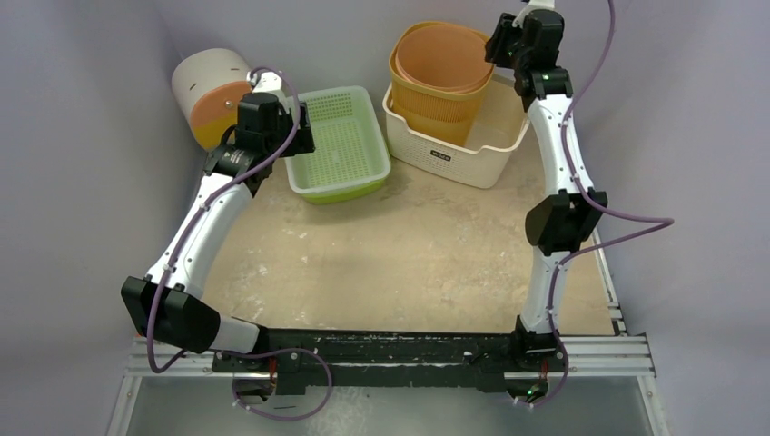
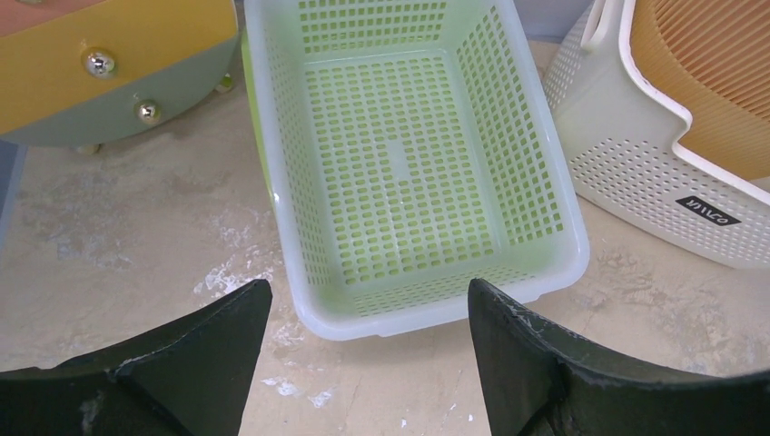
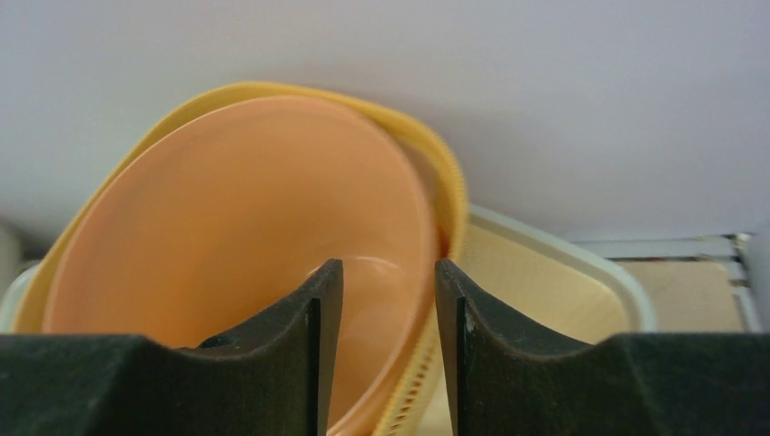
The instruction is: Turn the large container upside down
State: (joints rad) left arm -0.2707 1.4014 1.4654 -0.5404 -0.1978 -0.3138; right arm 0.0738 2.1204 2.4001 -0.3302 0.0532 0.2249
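A large white perforated basket [image 1: 490, 150] stands upright at the back right and also shows in the left wrist view [image 2: 636, 173]. A yellow slatted basket [image 1: 436, 104] leans inside it, with an orange bowl [image 1: 445, 54] nested in that. My right gripper [image 1: 501, 41] hovers at their right rim. In the right wrist view its jaws [image 3: 389, 272] stand a narrow gap apart, with the orange bowl [image 3: 227, 227] and yellow rim [image 3: 445, 173] beyond and between them, and grip nothing. My left gripper [image 1: 295, 127] is wide open and empty [image 2: 368, 295], above the table before the green basket.
A light green perforated basket [image 1: 340, 145] sits upright left of the white one, empty inside [image 2: 399, 154]. A round cream and orange drum [image 1: 213, 91] lies at the back left against the wall [image 2: 109, 64]. Purple walls close in on three sides.
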